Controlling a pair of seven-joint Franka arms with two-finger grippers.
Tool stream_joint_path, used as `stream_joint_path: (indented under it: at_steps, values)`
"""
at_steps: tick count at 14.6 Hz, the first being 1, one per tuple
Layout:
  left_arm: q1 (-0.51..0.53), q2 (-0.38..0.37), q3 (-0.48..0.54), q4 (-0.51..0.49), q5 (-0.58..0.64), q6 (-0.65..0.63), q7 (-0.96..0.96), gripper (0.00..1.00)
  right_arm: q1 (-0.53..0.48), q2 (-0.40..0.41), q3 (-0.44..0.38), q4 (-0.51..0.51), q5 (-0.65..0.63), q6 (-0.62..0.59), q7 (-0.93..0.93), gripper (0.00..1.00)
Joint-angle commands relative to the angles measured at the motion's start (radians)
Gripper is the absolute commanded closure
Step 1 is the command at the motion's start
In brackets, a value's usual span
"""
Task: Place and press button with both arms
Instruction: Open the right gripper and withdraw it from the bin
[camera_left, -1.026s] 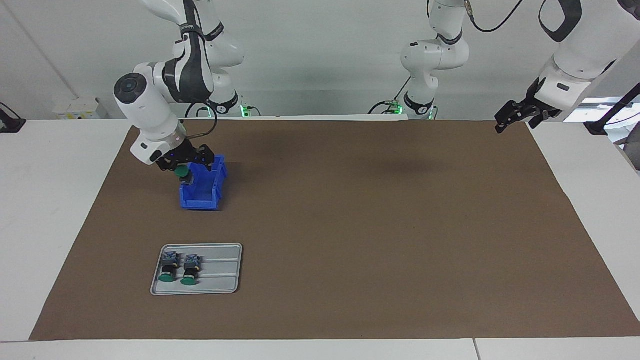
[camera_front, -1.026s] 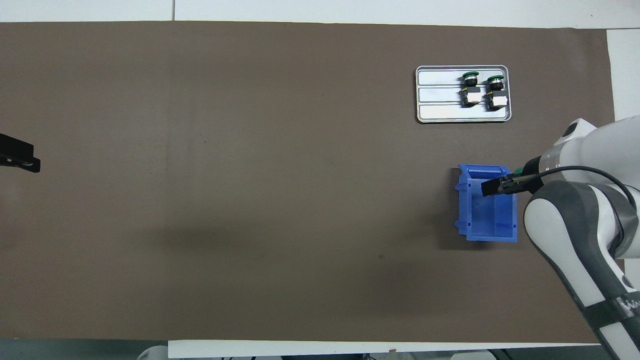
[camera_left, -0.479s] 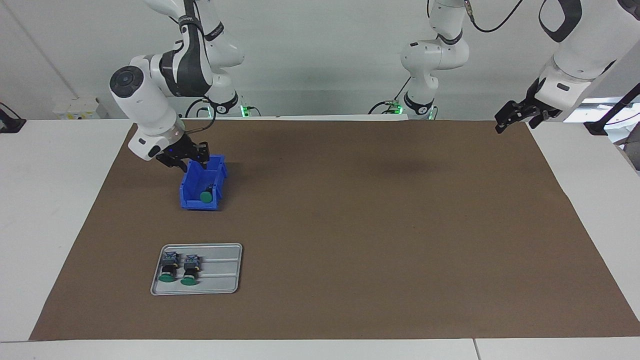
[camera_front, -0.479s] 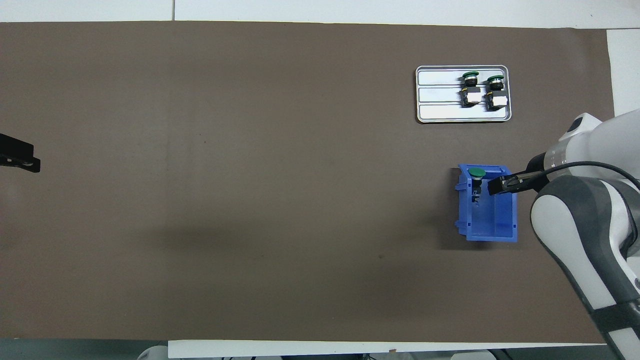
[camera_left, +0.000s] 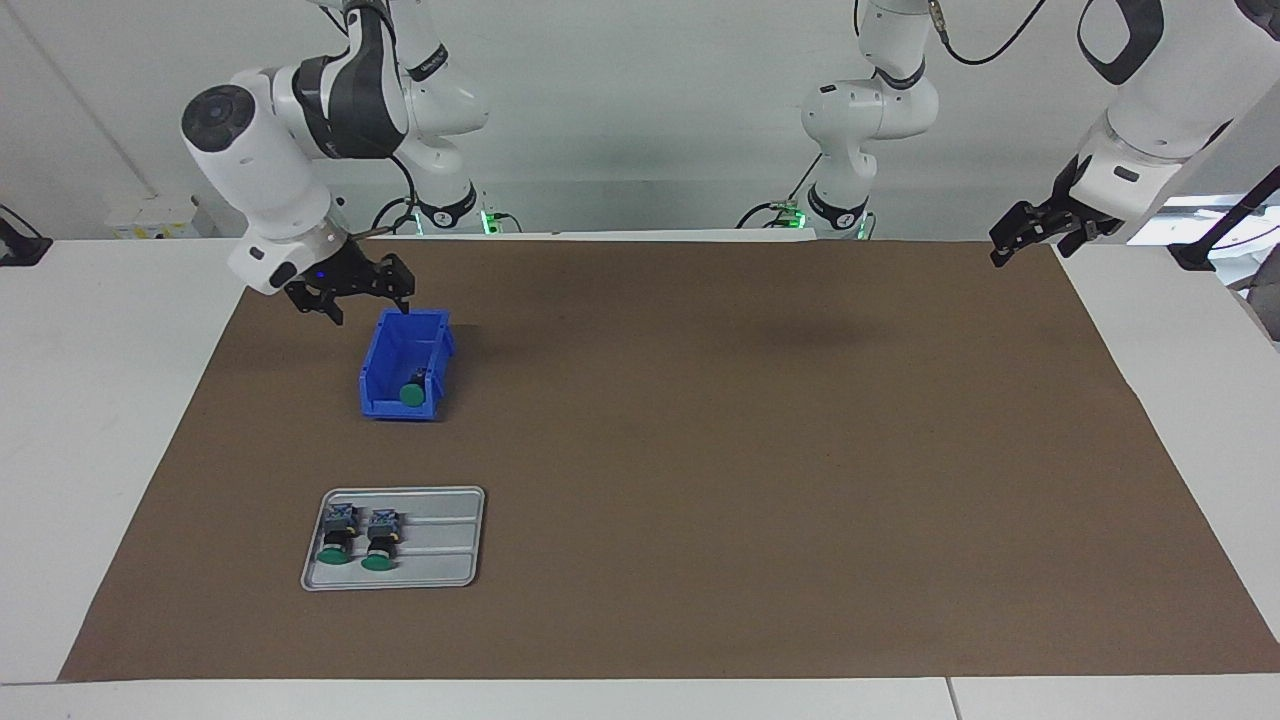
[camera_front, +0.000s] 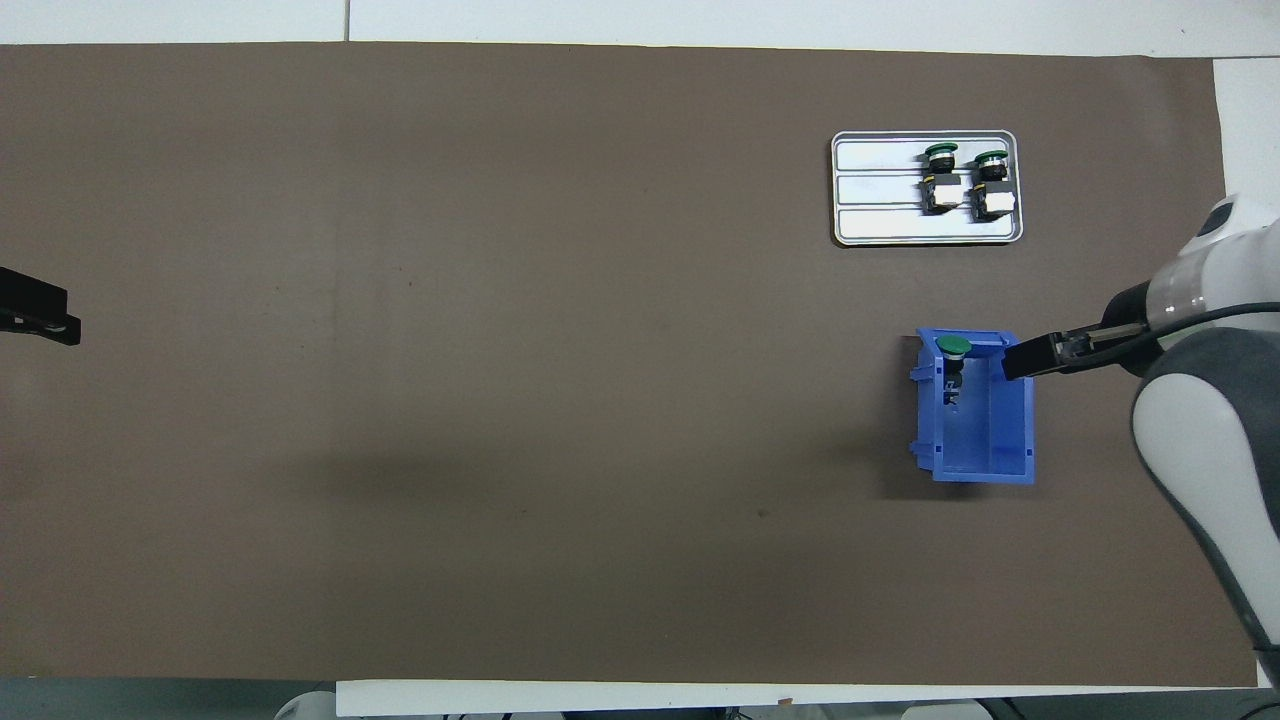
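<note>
A green-capped button (camera_left: 409, 394) (camera_front: 953, 348) lies in the blue bin (camera_left: 384, 406) (camera_front: 976, 478), at the end farther from the robots, its cap near the rim. My right gripper (camera_left: 368, 310) (camera_front: 1022, 360) hangs open and empty over the bin's edge on the right arm's side, clear of the button. The left gripper (camera_left: 1004, 247) (camera_front: 42, 316) waits open in the air over the mat's edge at the left arm's end. Two more buttons (camera_left: 334, 540) (camera_front: 940, 170) lie side by side on the tray.
A grey metal tray (camera_left: 440, 560) (camera_front: 880, 225) lies farther from the robots than the bin, at the right arm's end. A brown mat (camera_left: 750, 450) covers most of the white table.
The right gripper let the button go into the blue bin, opened, then rose and drew back toward the right arm's end. The left arm has not moved.
</note>
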Motion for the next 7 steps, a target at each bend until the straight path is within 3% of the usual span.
stream_joint_path:
  at_steps: [1,5,7]
  values:
    - [-0.005,-0.015,0.005,-0.007,0.021,-0.001,0.001,0.00,-0.063,0.028,0.002,0.162,-0.009,-0.113,0.007,0.01]
    - [-0.005,-0.015,0.005,-0.007,0.021,-0.001,0.001,0.00,-0.102,0.148,-0.004,0.485,-0.007,-0.328,0.010,0.01]
    - [-0.005,-0.015,0.005,-0.007,0.021,-0.001,0.001,0.00,-0.120,0.176,-0.004,0.556,-0.021,-0.358,0.011,0.01]
